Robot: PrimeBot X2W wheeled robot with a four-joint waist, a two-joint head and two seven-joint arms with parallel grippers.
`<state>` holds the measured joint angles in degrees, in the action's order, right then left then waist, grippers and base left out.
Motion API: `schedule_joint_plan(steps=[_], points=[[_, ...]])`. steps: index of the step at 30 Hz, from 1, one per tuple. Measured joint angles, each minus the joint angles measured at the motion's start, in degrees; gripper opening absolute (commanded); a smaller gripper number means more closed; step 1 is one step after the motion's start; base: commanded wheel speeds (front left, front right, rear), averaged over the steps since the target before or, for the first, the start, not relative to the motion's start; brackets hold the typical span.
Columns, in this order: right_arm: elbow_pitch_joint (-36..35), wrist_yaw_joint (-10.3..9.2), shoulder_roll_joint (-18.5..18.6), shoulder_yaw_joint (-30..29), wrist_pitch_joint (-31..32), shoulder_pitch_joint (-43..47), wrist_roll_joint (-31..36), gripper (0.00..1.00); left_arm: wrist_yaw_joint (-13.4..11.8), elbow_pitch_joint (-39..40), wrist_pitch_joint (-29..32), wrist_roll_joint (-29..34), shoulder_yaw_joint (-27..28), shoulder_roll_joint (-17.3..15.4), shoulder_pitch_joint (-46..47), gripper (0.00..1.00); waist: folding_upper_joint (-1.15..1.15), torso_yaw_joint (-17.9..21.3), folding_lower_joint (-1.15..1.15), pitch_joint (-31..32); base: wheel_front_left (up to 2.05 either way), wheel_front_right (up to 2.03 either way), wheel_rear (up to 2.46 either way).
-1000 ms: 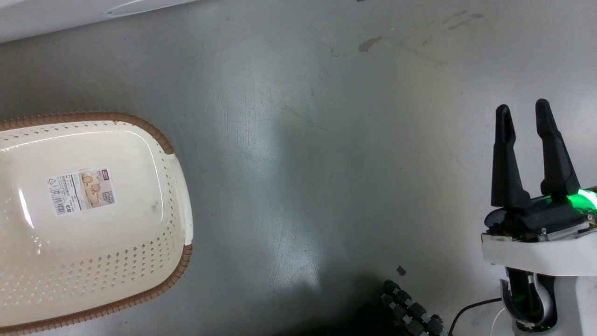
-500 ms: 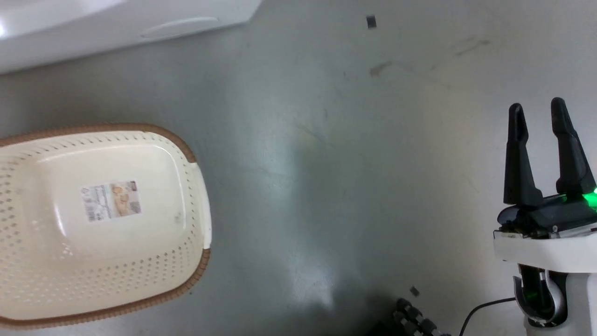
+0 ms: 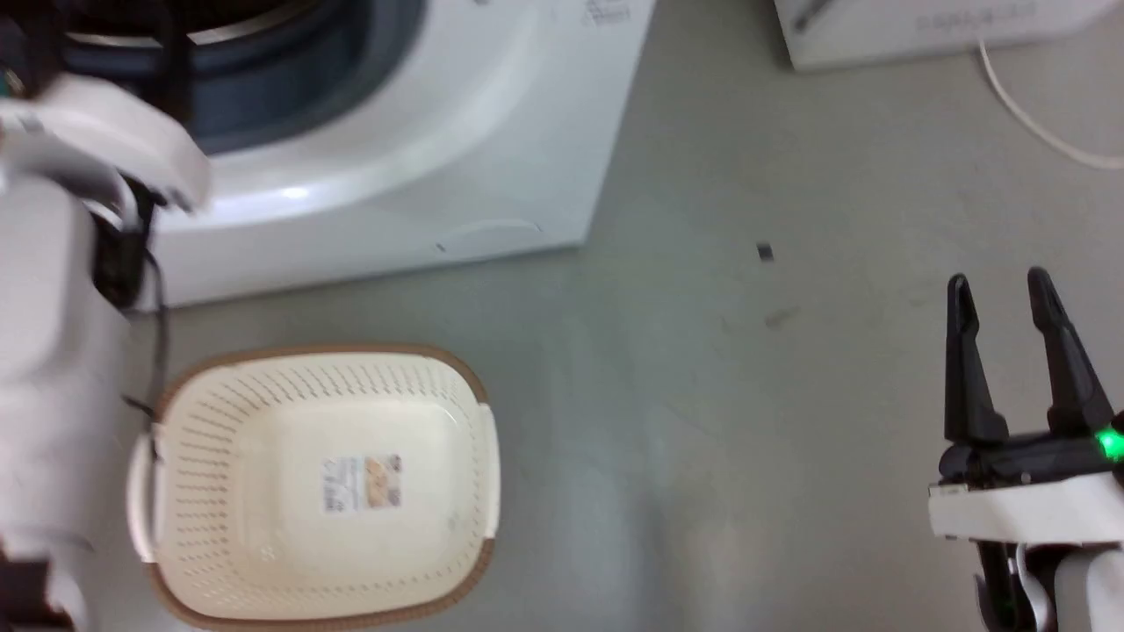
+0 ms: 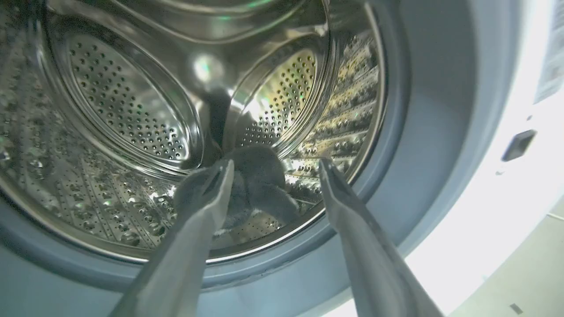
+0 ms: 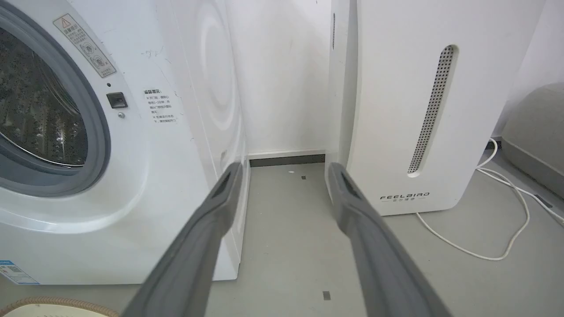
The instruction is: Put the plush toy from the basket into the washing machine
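Over the last second the head view swung up from the bare floor. That was the camera lifting, not the things moving, and it brought in the front of the washing machine (image 3: 395, 158), with the pale left forearm (image 3: 53, 369) reaching up toward its open door. The basket (image 3: 219, 412) was empty in the earlier pictures and was empty still, with only its paper label (image 3: 362, 483) on the bottom. The left wrist view looked straight into the steel drum (image 4: 128, 110). There the left gripper (image 4: 273, 169) had its fingers spread and pinched nothing. A dark furry mass, most likely the plush toy (image 4: 260, 193), lay low in the drum just beyond the fingertips. The toy therefore seemed to be delivered and released, leaving little more than drawing the arm out. The right gripper (image 3: 998, 279) hung idle over the floor, well away from the basket, its fingers also spread and empty. As for writing, the white appliance (image 5: 396, 110) beside the machine carried the name FEELBIRD near its foot. The washer bore a warning sticker (image 5: 83, 44) with a triangle, a short block of print (image 5: 161, 105) and a blue label (image 5: 15, 270), all too small to read. The printing on the basket's label was likewise illegible.
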<state>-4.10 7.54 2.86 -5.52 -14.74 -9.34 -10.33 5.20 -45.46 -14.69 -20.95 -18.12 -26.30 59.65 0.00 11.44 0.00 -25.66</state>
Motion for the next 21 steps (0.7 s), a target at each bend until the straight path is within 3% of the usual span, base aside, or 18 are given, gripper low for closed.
schedule_joint_plan(steps=[10, 21], points=[[0.9, 0.0, 0.0, -1.4, 0.0, 5.0, 1.8, 1.0, -4.0, 25.4, -0.1, 0.8, 8.2, 6.7, -27.5, 1.0, 0.0, -5.7, -0.01, 11.7, 0.0, 0.0, 0.0], [2.5, 0.0, 0.0, -0.8, 0.0, 8.7, 1.8, 1.0, -5.6, 35.4, -0.1, 3.6, 11.8, 13.8, -47.6, 1.0, 0.0, -9.3, -0.01, 19.5, 0.0, 0.0, 0.0]])
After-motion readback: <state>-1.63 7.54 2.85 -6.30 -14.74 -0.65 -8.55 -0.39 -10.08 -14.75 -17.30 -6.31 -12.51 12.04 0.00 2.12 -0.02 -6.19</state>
